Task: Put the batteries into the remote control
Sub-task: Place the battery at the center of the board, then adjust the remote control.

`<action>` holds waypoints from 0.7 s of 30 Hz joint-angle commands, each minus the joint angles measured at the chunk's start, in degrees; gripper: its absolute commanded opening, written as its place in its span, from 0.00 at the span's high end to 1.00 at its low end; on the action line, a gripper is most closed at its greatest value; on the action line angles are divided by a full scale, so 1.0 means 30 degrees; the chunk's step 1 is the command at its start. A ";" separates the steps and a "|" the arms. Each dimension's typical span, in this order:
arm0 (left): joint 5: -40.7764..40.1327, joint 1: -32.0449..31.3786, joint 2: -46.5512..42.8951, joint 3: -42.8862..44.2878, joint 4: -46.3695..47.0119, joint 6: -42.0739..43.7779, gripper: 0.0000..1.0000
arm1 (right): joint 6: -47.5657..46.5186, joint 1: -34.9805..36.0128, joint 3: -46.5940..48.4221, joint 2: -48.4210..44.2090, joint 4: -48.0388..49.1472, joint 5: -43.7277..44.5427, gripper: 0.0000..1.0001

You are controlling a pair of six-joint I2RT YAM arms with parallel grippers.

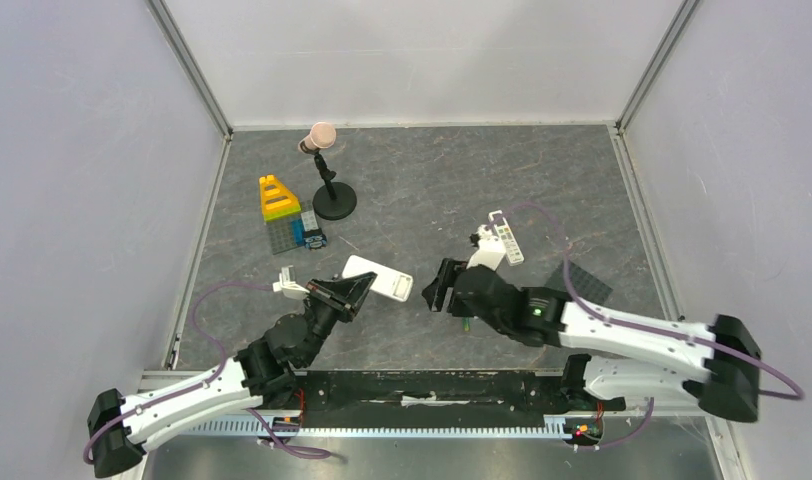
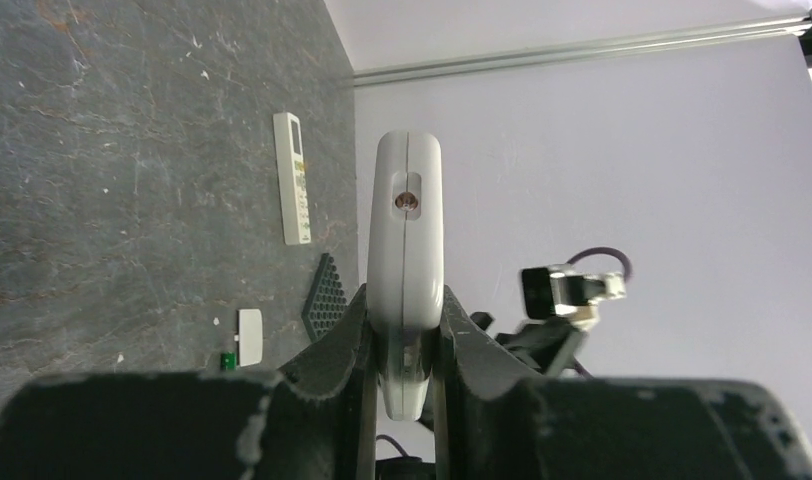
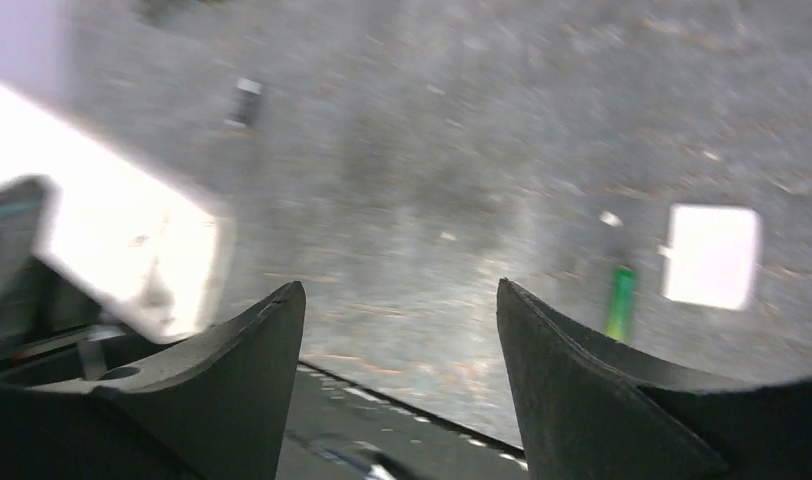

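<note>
My left gripper (image 1: pixel 344 291) is shut on the remote control (image 1: pixel 379 277), a short white body. In the left wrist view the remote control (image 2: pixel 406 215) stands edge-on between the two fingers, its front end facing away from the camera. The right gripper (image 1: pixel 440 285) hangs open just right of the remote control, nothing between its fingers (image 3: pixel 262 340). A green battery (image 3: pixel 619 302) lies on the table beside a small white cover (image 3: pixel 712 255); both also show in the left wrist view, the green battery (image 2: pixel 227 360) next to the cover (image 2: pixel 250 335). The right wrist view is blurred.
A longer slim white remote (image 1: pixel 507 238) lies right of centre, a black studded plate (image 1: pixel 587 283) to the right of it. A black stand with a pink ball (image 1: pixel 327 185) and a pile of toy bricks (image 1: pixel 282 210) sit at the back left. Walls enclose the table.
</note>
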 commanded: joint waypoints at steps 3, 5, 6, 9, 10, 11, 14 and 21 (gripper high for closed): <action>0.1418 0.0177 -0.0272 0.0484 0.1017 -0.0837 0.98 | -0.1094 -0.0067 -0.2353 -0.4561 0.6611 -0.1269 0.24; 0.1906 0.0195 -0.0196 0.0636 0.1350 -0.0944 0.98 | -0.0815 -0.0063 -0.2966 -0.5041 0.8197 -0.1645 0.22; 0.2107 0.0207 -0.0111 0.0691 0.1595 -0.1061 0.98 | -0.0621 -0.0063 -0.3156 -0.5095 0.8800 -0.1936 0.21; 0.2831 0.0210 0.0217 0.0842 0.2264 -0.1634 0.98 | -0.0101 -0.0063 -0.3629 -0.4782 1.0623 -0.2839 0.20; 0.3045 0.0207 0.0335 0.0873 0.2427 -0.1829 0.98 | 0.0187 -0.0063 -0.3748 -0.4578 1.1056 -0.3126 0.21; 0.3321 0.0211 0.0467 0.0959 0.2406 -0.2177 0.98 | 0.0502 -0.0063 -0.3882 -0.4392 1.1526 -0.3260 0.21; 0.4012 0.0204 0.0740 0.0992 0.2576 -0.3022 0.98 | 0.1344 -0.0063 -0.4853 -0.4289 1.4308 -0.3809 0.25; 0.4608 0.0212 0.0949 0.0786 0.3663 -0.3434 0.98 | 0.2577 -0.0063 -0.5453 -0.3769 1.7099 -0.5420 0.53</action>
